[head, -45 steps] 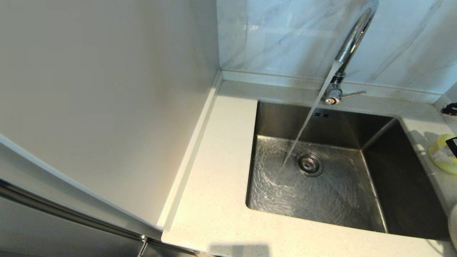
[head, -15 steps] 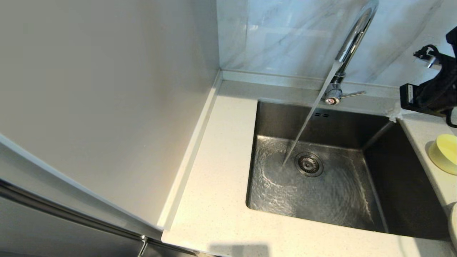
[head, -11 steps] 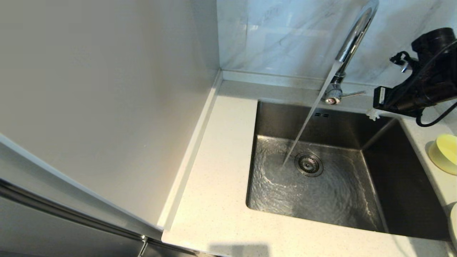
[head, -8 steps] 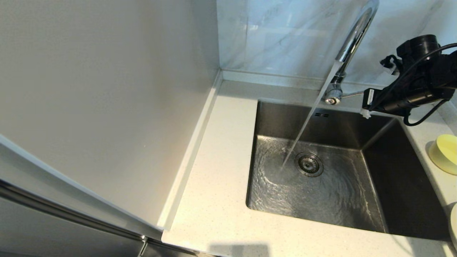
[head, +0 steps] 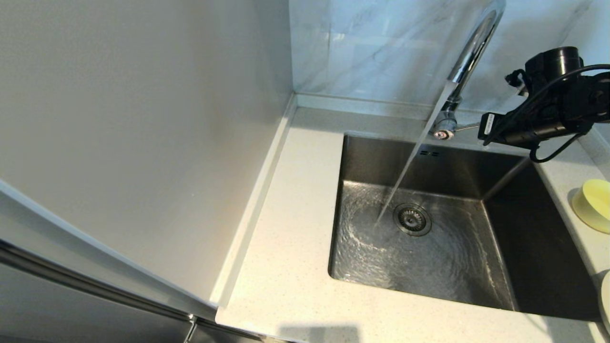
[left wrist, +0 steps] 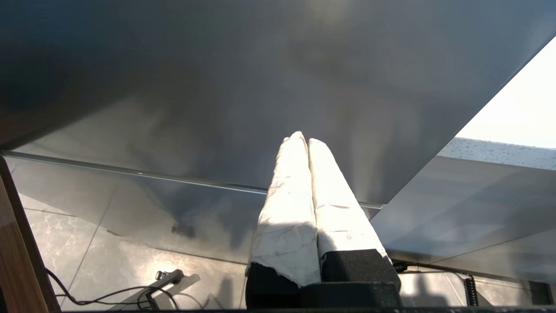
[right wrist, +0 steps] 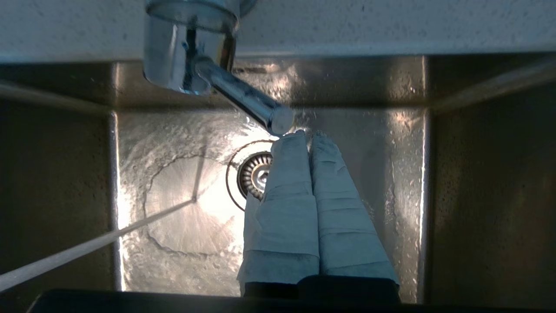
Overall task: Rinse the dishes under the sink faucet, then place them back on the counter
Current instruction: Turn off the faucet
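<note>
The tall shiny chrome gooseneck faucet stands behind the square brushed stainless-steel sink, and a thin straight stream of water runs from its spout down onto the basin floor, landing just beside the round metal drain strainer. Water spreads in rippled rings around that strainer. The two small overflow slots sit in the sink's back wall, below the faucet base.

At the faucet base, the thin straight lever handle points away from the tap toward the right arm. The right gripper, its two fingers wrapped in pale cloth tape, is pressed together with no gap, holding nothing. Seen from its wrist, the fingertips sit right at the end of the lever handle; whether they actually touch it I cannot tell.

A small pale-yellow round bowl rests on the cream-white speckled stone counter, beside the sink on the far side from the plain wall panel. The edge of a larger cream-white round plate shows on the same stretch of counter, nearer the front of the sink than the bowl.

The left gripper is away from the sink, in front of a grey cabinet panel, its taped fingers closed together and empty.
</note>
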Available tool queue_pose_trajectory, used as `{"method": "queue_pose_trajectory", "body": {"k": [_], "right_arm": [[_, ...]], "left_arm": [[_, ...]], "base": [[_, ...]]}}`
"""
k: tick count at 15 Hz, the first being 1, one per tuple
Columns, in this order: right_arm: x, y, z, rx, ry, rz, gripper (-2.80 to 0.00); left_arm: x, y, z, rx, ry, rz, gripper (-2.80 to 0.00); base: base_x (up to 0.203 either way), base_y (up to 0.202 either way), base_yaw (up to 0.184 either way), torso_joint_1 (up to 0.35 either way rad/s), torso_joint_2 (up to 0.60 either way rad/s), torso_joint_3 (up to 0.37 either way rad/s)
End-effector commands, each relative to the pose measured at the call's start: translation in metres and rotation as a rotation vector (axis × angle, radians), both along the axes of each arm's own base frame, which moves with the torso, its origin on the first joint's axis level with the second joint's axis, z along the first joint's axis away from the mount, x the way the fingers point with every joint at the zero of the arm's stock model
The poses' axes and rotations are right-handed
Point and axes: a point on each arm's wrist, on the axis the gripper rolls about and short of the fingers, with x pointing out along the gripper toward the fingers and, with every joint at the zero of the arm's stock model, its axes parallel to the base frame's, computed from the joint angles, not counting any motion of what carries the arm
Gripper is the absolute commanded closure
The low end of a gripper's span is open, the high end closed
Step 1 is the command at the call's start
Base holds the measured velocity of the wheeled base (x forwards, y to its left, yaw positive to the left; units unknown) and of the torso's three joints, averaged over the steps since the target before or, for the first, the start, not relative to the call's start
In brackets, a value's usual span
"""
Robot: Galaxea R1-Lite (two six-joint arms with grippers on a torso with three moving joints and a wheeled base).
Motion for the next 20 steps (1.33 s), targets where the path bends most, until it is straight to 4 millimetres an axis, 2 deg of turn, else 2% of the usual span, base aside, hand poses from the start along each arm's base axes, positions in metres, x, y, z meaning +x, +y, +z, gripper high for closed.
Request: {"method": "queue_pose_trajectory", "body": {"k": [1, 8, 12, 20], "right_arm": [[-0.002, 0.001, 0.003, 0.002, -0.012, 0.0, 0.0], [0.001, 0.008, 0.016, -0.001, -0.125, 0.007, 0.0], [0.007, 0.018, 0.018, -0.024, -0.182, -0.059, 0.0], [0.005, 0.018, 0.029, -0.029, -0.261, -0.188, 0.0]], "left_arm": [[0.0, 0.0, 0.0, 0.001, 0.0, 0.001, 0.0], [0.0, 0.0, 0.0, 0.001, 0.0, 0.0, 0.0], [0.0, 0.0, 0.0, 0.001, 0.0, -0.001, 0.0], [0.0, 0.0, 0.0, 0.001, 0.0, -0.001, 0.0]], "base": [[0.0, 0.0, 0.0, 0.0, 0.0, 0.0], [0.0, 0.0, 0.0, 0.0, 0.0, 0.0], [0.0, 0.0, 0.0, 0.0, 0.0, 0.0], [0.0, 0.0, 0.0, 0.0, 0.0, 0.0]]}}
